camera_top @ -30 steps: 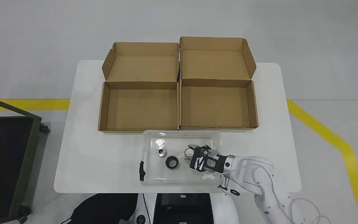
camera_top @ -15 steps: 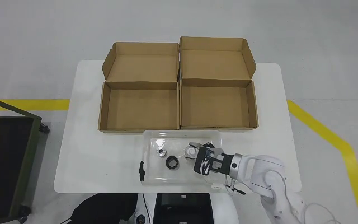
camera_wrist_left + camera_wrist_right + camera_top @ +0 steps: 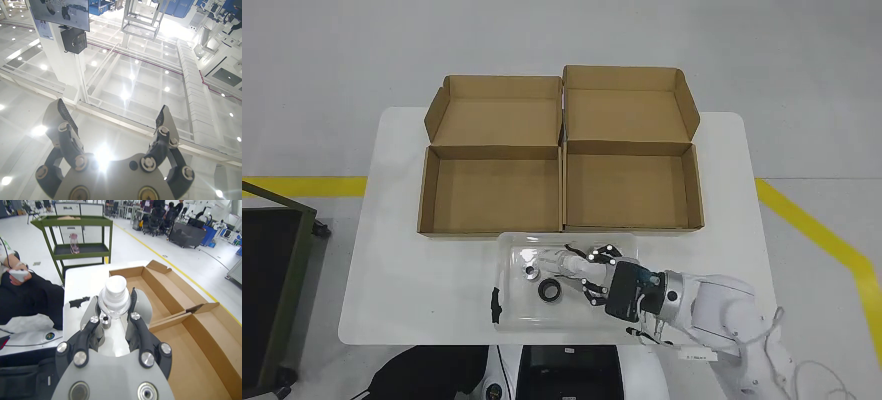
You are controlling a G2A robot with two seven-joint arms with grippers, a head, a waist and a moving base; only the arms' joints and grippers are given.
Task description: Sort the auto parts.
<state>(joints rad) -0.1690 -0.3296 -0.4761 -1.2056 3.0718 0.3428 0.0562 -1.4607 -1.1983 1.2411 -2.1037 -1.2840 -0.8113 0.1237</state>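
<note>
- The right claw [image 3: 115,306] is clamped on a white round plastic part [image 3: 115,289] that is stepped like a little tower, with a see-through ring around its wide end.
- The right claw holds this part over the clear plastic tray [image 3: 512,245], with its small end pointing back toward the claw.
- A second ago the white part sat low in the tray with the claw around it. Now the right claw [image 3: 587,270] has turned and looks closer to the top camera, and the white part [image 3: 565,262] is a bit more to the left.
- The left claw [image 3: 111,108] is spread wide with nothing in it. It points up at a white ceiling with many bright lights.
- There are three parts. One is in the right claw and two lie in the tray.
- The two in the tray are a small silver metal part [image 3: 530,271] and a black ring [image 3: 550,291]. They are near each other and have not moved.
- There are two brown cardboard boxes, the left box [image 3: 490,190] and the right box [image 3: 627,190]. They touch side by side with lids open, just behind the tray.
- All of this sits on a white table [image 3: 392,250].
- The floor is pale with yellow lines [image 3: 812,225]. A green metal cart [image 3: 75,234] with shelves stands beside the table.
</note>
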